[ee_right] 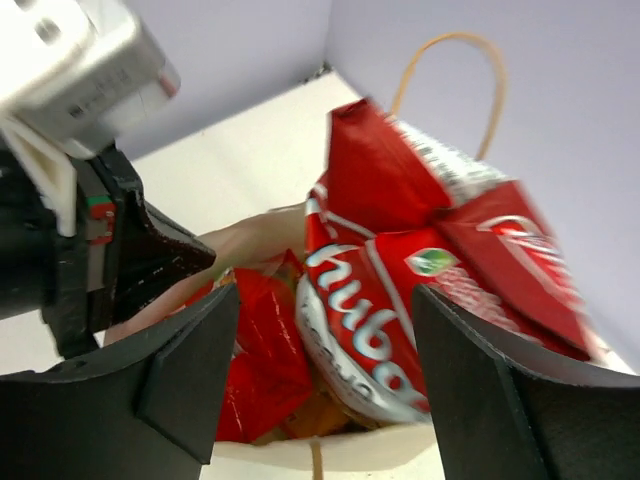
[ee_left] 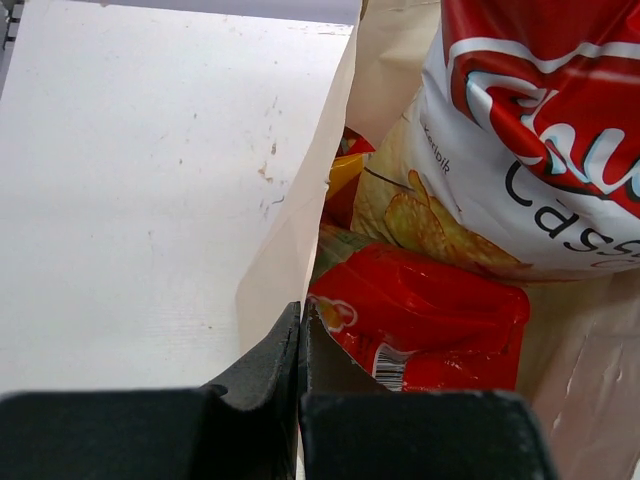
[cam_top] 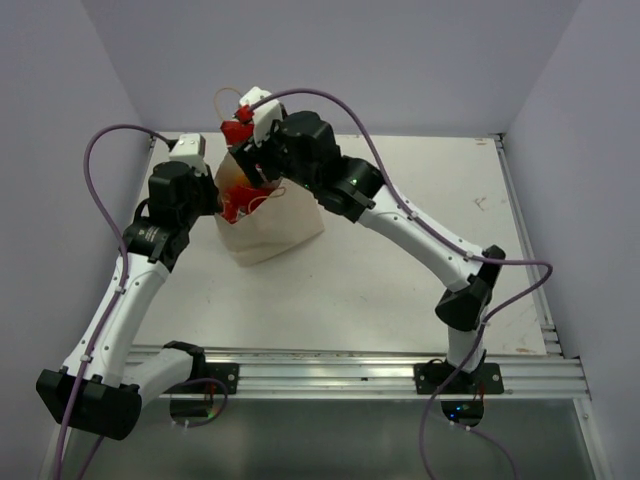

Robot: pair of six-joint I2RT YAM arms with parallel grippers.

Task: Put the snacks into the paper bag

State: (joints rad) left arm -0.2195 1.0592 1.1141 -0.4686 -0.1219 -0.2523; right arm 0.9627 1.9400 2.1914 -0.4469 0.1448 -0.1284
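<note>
Now the paper bag [cam_top: 275,235] stands on the table [cam_top: 380,290] holding a large red-and-white chip bag [ee_left: 520,150], its top above the rim. 1 smaller red packet [ee_left: 420,310] lies beneath it, beside what looks like an orange-yellow packet [ee_left: 340,175], mostly hidden. The left gripper [ee_left: 300,340] pinches the bag's side wall; the right gripper [ee_right: 325,300] hangs spread over its mouth, blocking the overhead view.
</note>
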